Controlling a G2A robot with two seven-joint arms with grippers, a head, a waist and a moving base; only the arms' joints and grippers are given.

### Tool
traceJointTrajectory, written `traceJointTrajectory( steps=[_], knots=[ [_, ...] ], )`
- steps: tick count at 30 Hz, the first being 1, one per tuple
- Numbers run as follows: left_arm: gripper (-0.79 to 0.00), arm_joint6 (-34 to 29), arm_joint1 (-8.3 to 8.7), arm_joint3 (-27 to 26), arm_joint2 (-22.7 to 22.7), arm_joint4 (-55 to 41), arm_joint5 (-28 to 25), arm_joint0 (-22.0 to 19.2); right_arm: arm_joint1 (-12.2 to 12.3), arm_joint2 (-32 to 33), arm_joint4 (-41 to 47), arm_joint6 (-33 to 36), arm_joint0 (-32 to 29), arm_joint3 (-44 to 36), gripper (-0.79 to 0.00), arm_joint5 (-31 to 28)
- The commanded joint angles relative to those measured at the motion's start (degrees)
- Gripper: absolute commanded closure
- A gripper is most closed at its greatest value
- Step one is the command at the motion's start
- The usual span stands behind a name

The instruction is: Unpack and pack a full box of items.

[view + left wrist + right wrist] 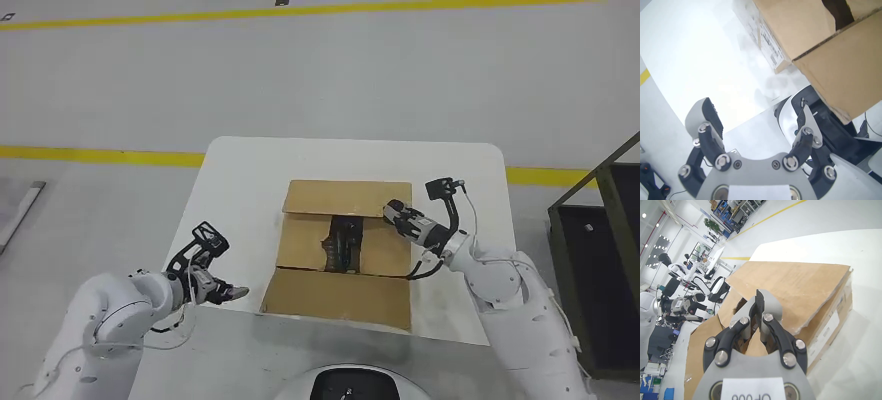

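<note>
Top view: dark items [342, 245] inside box [340, 300]; left wrist view: side label [770, 47]. Left gripper [220, 268] gaping, lower left; right gripper [390, 211] clamped shut over box.

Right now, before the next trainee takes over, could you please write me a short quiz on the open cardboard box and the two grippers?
1. True or false: the left gripper is open and empty.
2. The right gripper, at the brown cardboard box on the white table, is: A) wide open B) shut C) holding a cup.
3. Fill in: the dark items lie ___ the box.
Key: 1 true; 2 B; 3 inside.
</note>
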Motion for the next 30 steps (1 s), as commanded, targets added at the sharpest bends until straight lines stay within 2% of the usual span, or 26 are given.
traceJointTrajectory(
  steps=[1,4,7,13,18,24,30],
  knots=[
    [-0.785,0.2,0.28,-0.2,-0.2,0.8,-1.9,2.4,0.0,-0.2,0.4,0.1,0.2,0.4,0.0,0.0],
    [-0.785,2.8,0.37,-0.4,1.3,1.0,-3.0,4.2,0.0,-0.6,0.4,-0.2,0.5,0.9,0.0,0.0],
    [-0.785,6.7,0.23,0.5,3.2,0.7,-2.5,4.1,0.0,-1.1,0.3,0.0,0.7,1.2,0.0,-0.1],
    [-0.785,14.3,-0.22,1.6,6.9,0.2,0.1,1.7,0.1,-1.7,0.1,0.1,0.8,1.0,0.0,-0.1],
    [-0.785,19.2,-0.42,1.1,7.7,-1.6,2.5,0.2,0.3,-1.9,-0.1,0.3,0.5,0.5,0.0,-0.2],
    [-0.785,21.3,-0.45,0.7,7.0,-8.0,4.4,-1.8,0.5,-1.8,-0.1,0.6,0.4,-0.2,0.0,-0.4],
    [-0.785,23.1,-0.79,4.4,9.8,-7.0,7.1,-6.7,0.7,-1.6,-0.5,1.3,0.8,-1.2,0.0,-0.5]
  ],
)
